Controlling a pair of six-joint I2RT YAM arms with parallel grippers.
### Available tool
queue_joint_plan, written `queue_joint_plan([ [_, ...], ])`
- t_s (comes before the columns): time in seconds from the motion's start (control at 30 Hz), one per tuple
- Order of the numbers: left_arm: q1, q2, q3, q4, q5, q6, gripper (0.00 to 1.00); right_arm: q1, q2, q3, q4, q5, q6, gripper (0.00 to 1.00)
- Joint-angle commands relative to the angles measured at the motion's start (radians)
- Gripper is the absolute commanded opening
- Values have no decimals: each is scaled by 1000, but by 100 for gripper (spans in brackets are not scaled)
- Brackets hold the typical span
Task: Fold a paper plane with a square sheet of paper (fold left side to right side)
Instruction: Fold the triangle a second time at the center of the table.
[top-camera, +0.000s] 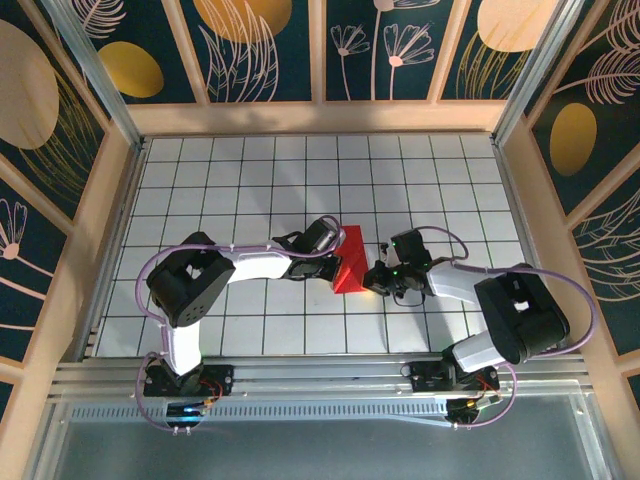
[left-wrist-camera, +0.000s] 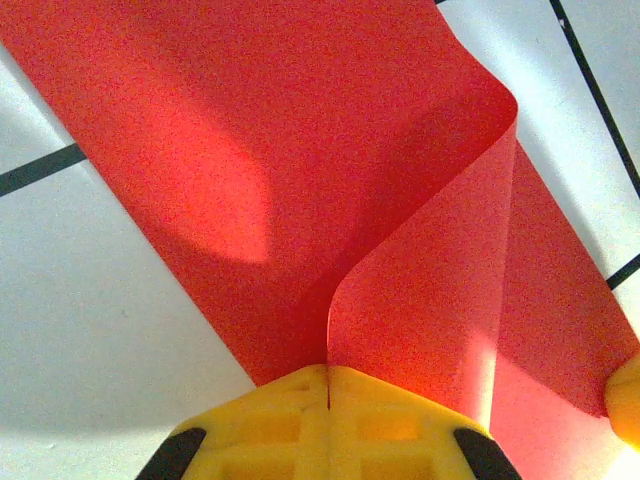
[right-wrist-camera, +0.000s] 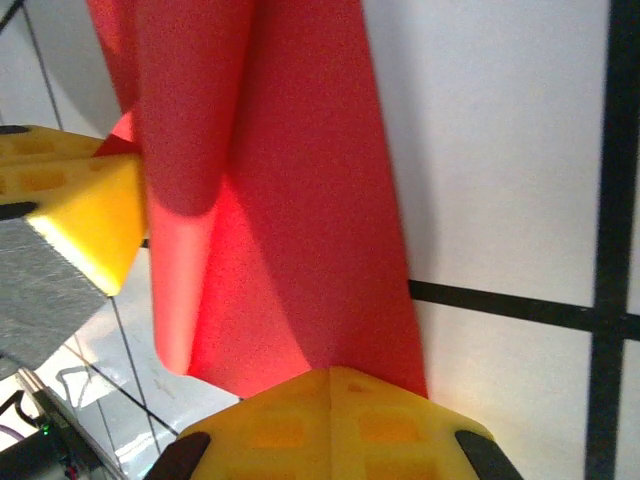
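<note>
Left gripper (left-wrist-camera: 328, 372) pinching square sheet of paper (left-wrist-camera: 300, 150) | right gripper (right-wrist-camera: 330, 376) shut over its edge | white gridded table (top-camera: 250, 170), leaf-patterned walls (top-camera: 270, 40) | left arm (top-camera: 255, 265), right arm (top-camera: 462, 284) elbows out, wrists meeting mid-table

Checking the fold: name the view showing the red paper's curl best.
Left wrist: the red paper curls over from the shut fingers, its edge plain. Right wrist shows it rolled, close up; top view, small and distant.

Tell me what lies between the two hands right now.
The square sheet of paper, red and curled over on itself, spans the gap between the left hand and the right hand; the top external view shows it.
</note>
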Motion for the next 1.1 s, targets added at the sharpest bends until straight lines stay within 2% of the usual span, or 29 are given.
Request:
queue_joint_plan([
  [0.0,8,30,-2,-27,1,17,0,-10,-54,27,37,-58,33,0],
  [0.13,8,30,1,-29,4,18,0,-14,-56,20,139,-85,87,0],
  [0.37,8,26,3,-38,-1,27,0,11,46,48,288,-90,152,0],
  [0.6,8,25,1,-40,-5,27,0,32,135,98,295,-84,136,0],
  [1.07,8,31,4,-47,-13,29,0,34,186,93,232,-31,97,0],
])
